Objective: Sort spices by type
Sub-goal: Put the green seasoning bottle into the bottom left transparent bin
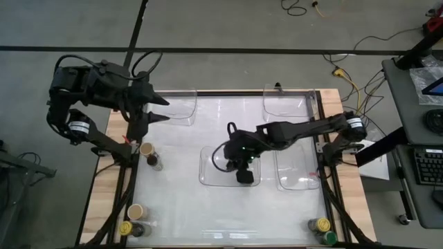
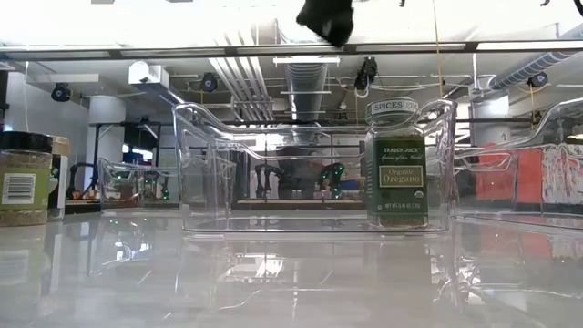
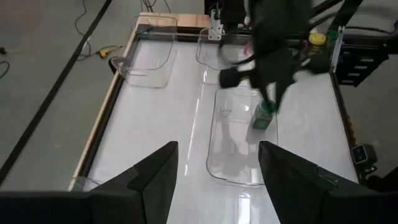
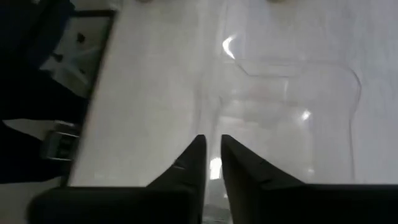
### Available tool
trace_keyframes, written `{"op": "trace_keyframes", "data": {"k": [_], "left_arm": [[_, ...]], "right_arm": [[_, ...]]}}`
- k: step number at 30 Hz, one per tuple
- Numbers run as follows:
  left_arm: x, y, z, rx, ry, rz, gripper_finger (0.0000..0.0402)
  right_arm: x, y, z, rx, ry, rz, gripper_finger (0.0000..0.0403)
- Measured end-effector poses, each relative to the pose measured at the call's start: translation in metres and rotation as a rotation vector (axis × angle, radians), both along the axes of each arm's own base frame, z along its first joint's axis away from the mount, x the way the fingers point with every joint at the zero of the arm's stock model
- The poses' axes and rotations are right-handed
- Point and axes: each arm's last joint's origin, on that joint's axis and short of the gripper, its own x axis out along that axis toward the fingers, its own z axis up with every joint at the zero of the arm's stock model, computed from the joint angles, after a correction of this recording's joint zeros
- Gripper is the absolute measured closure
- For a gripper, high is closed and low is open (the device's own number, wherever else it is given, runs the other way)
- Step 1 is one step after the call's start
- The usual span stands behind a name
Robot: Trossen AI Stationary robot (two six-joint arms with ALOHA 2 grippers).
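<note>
While the right pincer [image 1: 243, 174] hangs above the centre tray [image 1: 208, 176], its fingers [image 4: 198, 163] stand nearly together with a thin slit between them, clamped on nothing. In that tray stands 1 green-lidded jar [image 2: 397, 164], upright, labelled oregano, near the tray's right wall in the low view; the left wrist view shows the same jar [image 3: 263, 116] below the right arm.

3 other clear trays: 1 at the far left [image 1: 181, 114], 1 at the far right [image 1: 284, 104], 1 just right of the centre tray [image 1: 294, 181]. I see nothing in any of them.

Left pincer [image 1: 160, 109] waits over the table's far-left edge, fingers [image 3: 152, 177] well apart, holding nothing.

Loose jars on the table [image 1: 228, 214]:
- tan-lidded jar [image 1: 146, 149] with a dark jar [image 1: 156, 163] just beside it, left edge;
- tan-lidded jar [image 1: 136, 211], yellow-lidded jar [image 1: 125, 227] and a dark jar [image 1: 142, 228], near-left corner;
- yellow-lidded jar [image 1: 319, 225] and green-lidded jar [image 1: 330, 238], near-right corner.

Table top white, glossy, wood-edged. Grey floor around it, cables [image 1: 346, 72] beyond the far-right corner, a desk with keyboard [image 1: 423, 166] to the right. Low view: ceiling ducts [image 2: 305, 77] behind.
</note>
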Motion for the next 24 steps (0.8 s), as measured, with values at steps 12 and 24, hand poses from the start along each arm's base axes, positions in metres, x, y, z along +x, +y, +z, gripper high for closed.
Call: {"op": "trace_keyframes", "data": {"k": [12,24], "left_arm": [[0.024,0.000,-0.009,-0.038,0.051,0.023,0.0194],[0.036,-0.006,-0.001,-0.027,-0.059,-0.022,0.0194]], "right_arm": [[-0.064,0.066,0.021,-0.089,0.284,-0.093,0.0223],[-0.119,0.138,0.014,0.023,0.532,-0.225,0.0143]]}}
